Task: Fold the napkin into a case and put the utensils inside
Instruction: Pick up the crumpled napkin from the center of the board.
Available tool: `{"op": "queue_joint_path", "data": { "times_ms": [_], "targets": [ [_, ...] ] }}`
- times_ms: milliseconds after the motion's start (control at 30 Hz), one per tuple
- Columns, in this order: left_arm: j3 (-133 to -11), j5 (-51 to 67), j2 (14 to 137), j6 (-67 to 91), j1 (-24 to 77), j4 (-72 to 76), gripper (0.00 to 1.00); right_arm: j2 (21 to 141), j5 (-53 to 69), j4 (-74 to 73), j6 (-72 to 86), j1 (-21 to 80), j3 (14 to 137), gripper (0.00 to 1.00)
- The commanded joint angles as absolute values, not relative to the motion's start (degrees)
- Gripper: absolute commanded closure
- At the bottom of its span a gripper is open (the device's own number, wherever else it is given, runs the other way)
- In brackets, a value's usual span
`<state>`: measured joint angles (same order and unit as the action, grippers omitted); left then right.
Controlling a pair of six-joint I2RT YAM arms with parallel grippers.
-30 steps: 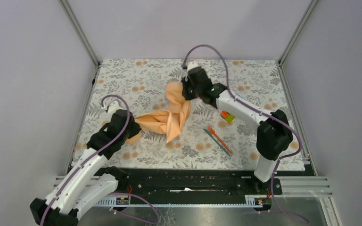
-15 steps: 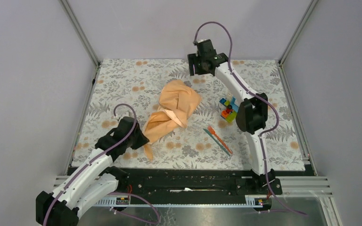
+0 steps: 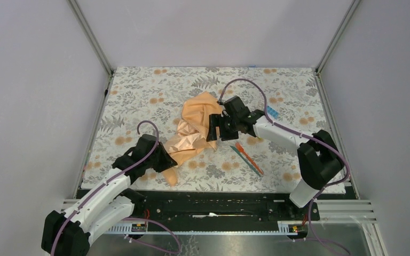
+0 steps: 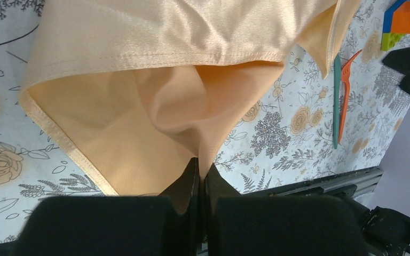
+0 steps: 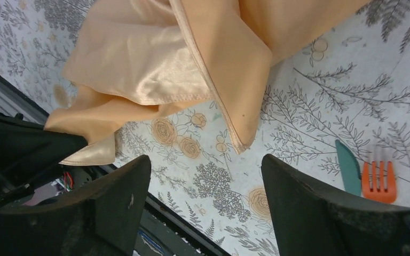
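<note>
From above, the crumpled peach-orange satin napkin (image 3: pixel 195 125) lies mid-way across the floral mat (image 3: pixel 139 90), with the slim orange and teal plastic utensils (image 3: pixel 247 156) just to its right. In the left wrist view, the left gripper (image 4: pixel 199 178) pinches a napkin fold. In the right wrist view, the right gripper (image 5: pixel 205 165) hangs spread and empty.

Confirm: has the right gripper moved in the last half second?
Yes. The right gripper has come from the far edge of the mat toward the near side, beside the napkin.
</note>
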<state>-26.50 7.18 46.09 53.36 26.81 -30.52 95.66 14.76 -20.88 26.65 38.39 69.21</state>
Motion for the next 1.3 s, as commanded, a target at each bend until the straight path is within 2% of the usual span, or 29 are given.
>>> {"op": "queue_joint_path", "data": {
  "times_ms": [0, 200, 400, 600, 667, 833, 900, 1033, 1200, 1267],
  "targets": [
    [-26.4, 9.4, 46.8, 52.1, 27.0, -26.7, 1.0, 94.8, 18.3, -8.1, 29.0, 37.8, 62.6, 0.2],
    [-26.8, 9.5, 46.5, 52.1, 27.0, -26.7, 1.0, 99.6, 17.0, -6.1, 25.5, 39.1, 60.6, 0.21],
    [-26.8, 10.1, 47.3, 51.9, 27.0, -26.5, 1.0, 102.6, 12.3, -4.0, 26.0, 39.5, 61.2, 0.4],
    [-27.8, 10.6, 48.2, 50.8, 27.0, -26.4, 1.0, 104.3, 10.2, -4.8, 25.8, 39.6, 63.1, 0.4],
    [-28.3, 11.2, 49.0, 50.3, 27.0, -25.8, 1.0, 105.1, 10.9, -4.9, 25.9, 39.7, 63.5, 0.44],
    [-30.8, 11.3, 52.5, 47.5, 27.0, -23.7, 1.0, 106.0, 10.8, -5.6, 27.2, 39.8, 65.1, 0.78],
    [-33.3, 10.7, 55.5, 45.2, 27.0, -23.9, 1.0, 104.5, 8.7, -8.0, 27.5, 39.4, 66.8, 0.99],
    [-38.7, 7.0, 61.7, 40.8, 27.9, -27.4, 1.0, 100.1, 11.7, -8.8, 30.0, 35.0, 66.5, 1.0],
    [-41.0, -2.3, 65.4, 41.4, 36.0, -29.3, 1.0, 97.2, 18.5, -10.2, 31.2, 28.4, 65.5, 1.0],
    [-41.6, -5.5, 67.0, 42.6, 41.4, -29.9, 0.93, 96.4, 18.9, -10.7, 31.1, 27.2, 65.3, 1.0]
  ]
}}
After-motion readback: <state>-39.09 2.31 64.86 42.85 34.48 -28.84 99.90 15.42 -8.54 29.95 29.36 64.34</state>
